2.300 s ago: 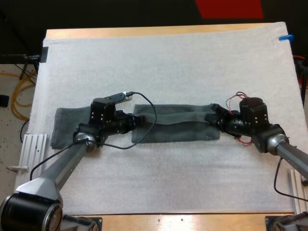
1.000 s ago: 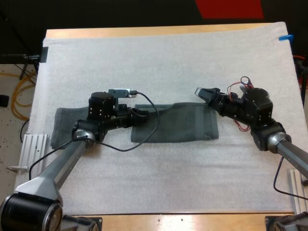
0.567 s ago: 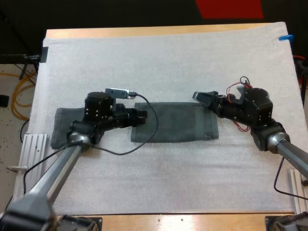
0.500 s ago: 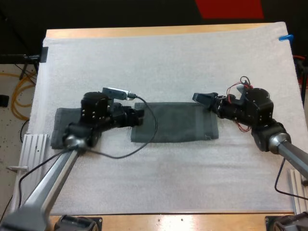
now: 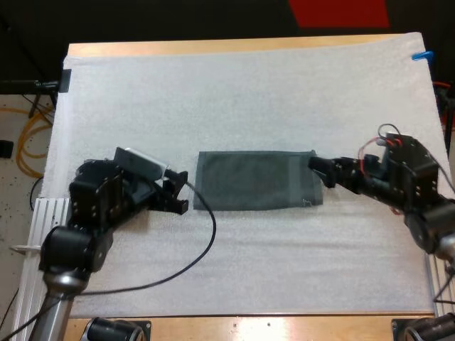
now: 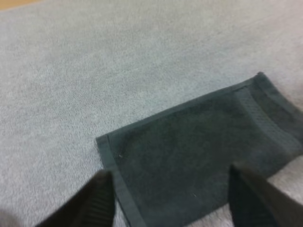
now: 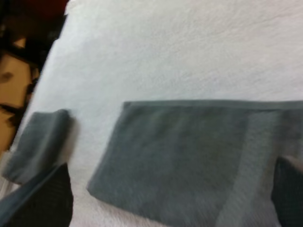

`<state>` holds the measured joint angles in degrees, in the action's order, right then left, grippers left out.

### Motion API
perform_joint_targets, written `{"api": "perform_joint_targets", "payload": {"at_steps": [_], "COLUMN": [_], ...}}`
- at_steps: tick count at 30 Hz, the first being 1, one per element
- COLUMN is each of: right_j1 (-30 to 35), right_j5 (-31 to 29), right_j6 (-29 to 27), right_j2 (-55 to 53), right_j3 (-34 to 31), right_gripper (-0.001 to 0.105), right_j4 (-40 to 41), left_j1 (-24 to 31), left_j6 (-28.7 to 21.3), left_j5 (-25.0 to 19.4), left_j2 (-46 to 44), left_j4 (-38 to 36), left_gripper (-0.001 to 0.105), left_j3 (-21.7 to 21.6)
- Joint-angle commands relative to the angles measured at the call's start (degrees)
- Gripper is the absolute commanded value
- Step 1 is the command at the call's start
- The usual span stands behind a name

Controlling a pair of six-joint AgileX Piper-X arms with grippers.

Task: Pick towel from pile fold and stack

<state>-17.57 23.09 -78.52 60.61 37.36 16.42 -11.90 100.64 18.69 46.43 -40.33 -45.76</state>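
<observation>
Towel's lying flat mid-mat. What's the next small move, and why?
Probably lift the right gripper away from the towel at the end nearest it and back off to the right, leaving the towel folded. The towel lies flat on the mat; both grippers are open, with the left gripper just off the other end.

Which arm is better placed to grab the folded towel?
Right, probably. The right claw is open with its tips at the folded towel's right edge. The left claw, also open, sits off the left edge with a gap between.
</observation>
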Motion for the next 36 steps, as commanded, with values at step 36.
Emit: {"api": "perform_joint_targets", "payload": {"at_steps": [36], "right_j1": [11.61], "right_j5": [2.87], "right_j6": [-8.43], "right_j2": [22.26], "right_j3": [14.31], "right_gripper": [0.082], "right_j4": [18.10], "left_j1": [0.11], "left_j6": [4.06], "left_j5": [8.55], "left_j2": [-6.66], "left_j4": [-22.29], "left_gripper": [0.069], "left_j3": [-4.26]}}
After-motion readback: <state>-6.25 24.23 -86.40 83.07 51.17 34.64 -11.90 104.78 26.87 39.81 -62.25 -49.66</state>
